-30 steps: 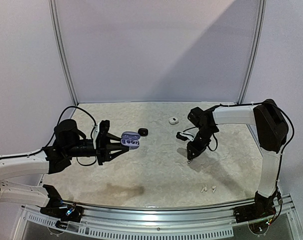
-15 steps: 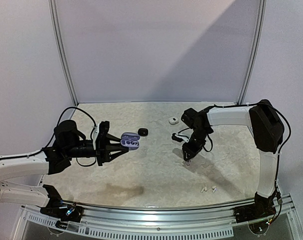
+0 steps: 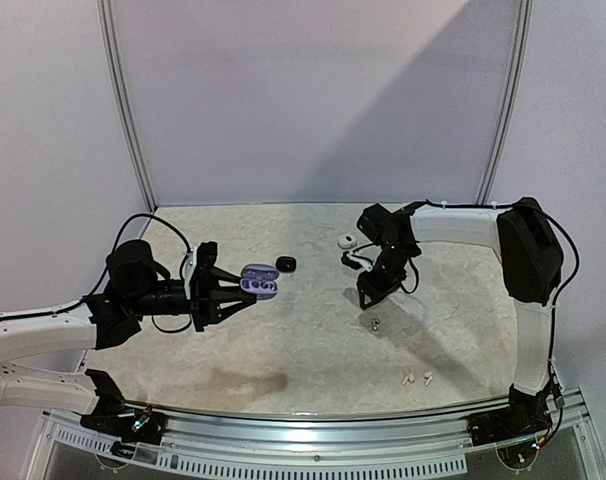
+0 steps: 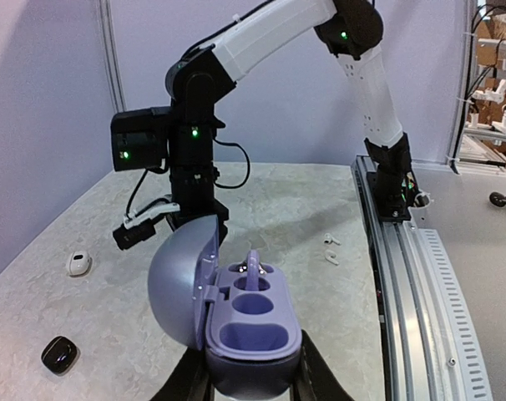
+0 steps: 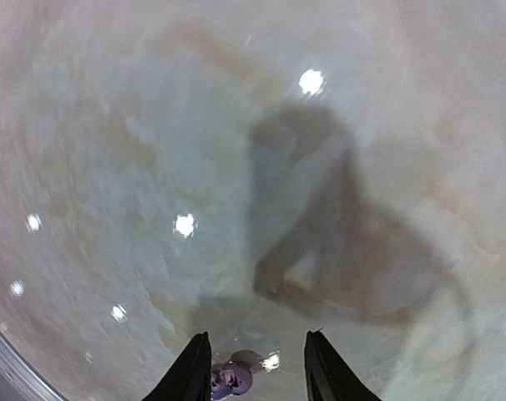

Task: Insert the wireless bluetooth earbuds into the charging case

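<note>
The right hand [image 5: 258,336] hangs over the worktop [image 3: 313,355] with its fingers spread. A purplish earbud [image 5: 229,380] shows low between them, close by one finger; I cannot tell whether it touches that finger. From above, a tiny speck [image 3: 375,323] lies on the worktop just below this hand, probably that same earbud.

Well apart to the left, the left hand [image 3: 233,292] is clamped on the lilac charging case [image 4: 253,330]. Its lid is swung open and its wells face up. One well carries a seated earbud [image 4: 253,265]; the well beside it looks free. The white stemmed pair [image 3: 416,379] lies near the front edge.

To pick well, I would centre the spread fingers over the earbud and come straight down. Close gently on its body and lift only once it sits squarely, since so small a thing could easily flick away.
</note>
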You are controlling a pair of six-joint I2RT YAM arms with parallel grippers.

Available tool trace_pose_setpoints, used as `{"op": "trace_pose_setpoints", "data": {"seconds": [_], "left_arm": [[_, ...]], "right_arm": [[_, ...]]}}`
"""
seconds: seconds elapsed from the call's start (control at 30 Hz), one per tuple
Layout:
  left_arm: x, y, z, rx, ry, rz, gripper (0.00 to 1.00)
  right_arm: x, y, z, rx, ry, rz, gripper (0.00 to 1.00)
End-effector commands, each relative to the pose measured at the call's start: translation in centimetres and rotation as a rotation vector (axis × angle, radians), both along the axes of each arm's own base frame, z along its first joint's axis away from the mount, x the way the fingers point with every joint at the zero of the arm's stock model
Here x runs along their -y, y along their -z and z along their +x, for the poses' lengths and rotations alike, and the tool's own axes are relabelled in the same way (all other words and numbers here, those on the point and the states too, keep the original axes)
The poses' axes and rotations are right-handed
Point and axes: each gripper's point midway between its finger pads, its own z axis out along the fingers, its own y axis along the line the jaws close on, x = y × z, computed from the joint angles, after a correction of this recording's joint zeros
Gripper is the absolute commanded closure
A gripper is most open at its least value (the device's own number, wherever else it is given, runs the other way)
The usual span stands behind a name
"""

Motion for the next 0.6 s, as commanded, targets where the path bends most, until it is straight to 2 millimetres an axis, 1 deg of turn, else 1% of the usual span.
{"op": "trace_pose_setpoints", "data": {"seconds": [0.0, 0.03, 0.07, 0.1, 0.2, 0.27, 0.33, 0.37, 0.47, 0.57], "left_arm": [[-0.2, 0.4, -0.1, 0.006, -0.011, 0.005, 1.0], [-0.3, 0.4, -0.1, 0.007, -0.013, 0.004, 1.0], [-0.3, 0.4, -0.1, 0.01, -0.015, 0.003, 1.0], [-0.3, 0.4, -0.1, 0.009, -0.016, 0.003, 1.0], [-0.3, 0.5, -0.1, 0.008, -0.017, 0.004, 1.0], [-0.3, 0.5, -0.1, 0.009, -0.017, 0.003, 1.0], [-0.4, 0.6, -0.2, 0.008, -0.017, 0.001, 1.0], [-0.4, 0.5, -0.2, 0.008, -0.016, -0.001, 1.0], [-0.4, 0.5, -0.3, 0.008, -0.016, -0.005, 1.0], [-0.4, 0.5, -0.4, 0.007, -0.014, -0.005, 1.0]], "right_arm": [[-0.1, -4.3, 2.3, 0.099, 0.259, -0.006, 0.58], [0.4, -5.0, 2.4, 0.118, 0.35, -0.013, 0.56], [0.5, -5.4, 2.0, 0.145, 0.39, -0.035, 0.55], [0.5, -6.2, 1.5, 0.177, 0.429, -0.046, 0.55], [0.6, -6.8, -0.6, 0.225, 0.47, -0.131, 0.54], [1.4, -6.2, -2.0, 0.2, 0.524, -0.204, 0.54], [2.1, -4.9, -3.5, 0.155, 0.568, -0.276, 0.55], [2.1, -4.4, -4.1, 0.14, 0.58, -0.292, 0.55], [1.9, -3.5, -4.7, 0.121, 0.651, -0.268, 0.55], [1.5, -4.2, -4.4, 0.133, 0.712, -0.198, 0.54]]}}
